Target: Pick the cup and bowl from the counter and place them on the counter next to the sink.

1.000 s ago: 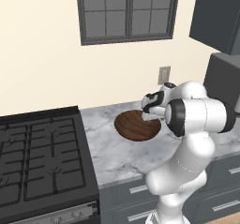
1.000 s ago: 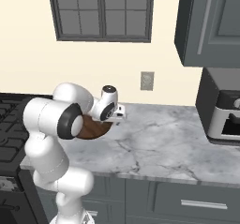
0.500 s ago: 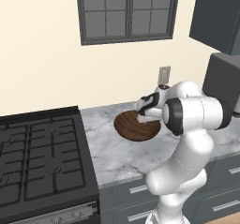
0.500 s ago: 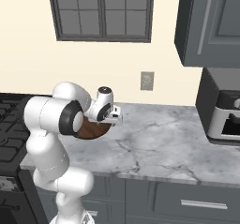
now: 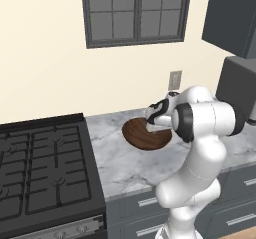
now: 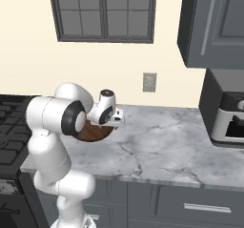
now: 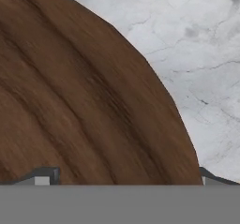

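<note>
Hand view gave us the bowl up close, its brown grain running under the left fingertip only; the two stood wide apart on either side of its rim. From the left base view we saw the bowl tilted at the end effector, above the marble worktop, with the stove well to its left.

arm bent low, tool down, fingers spread wide.
</note>
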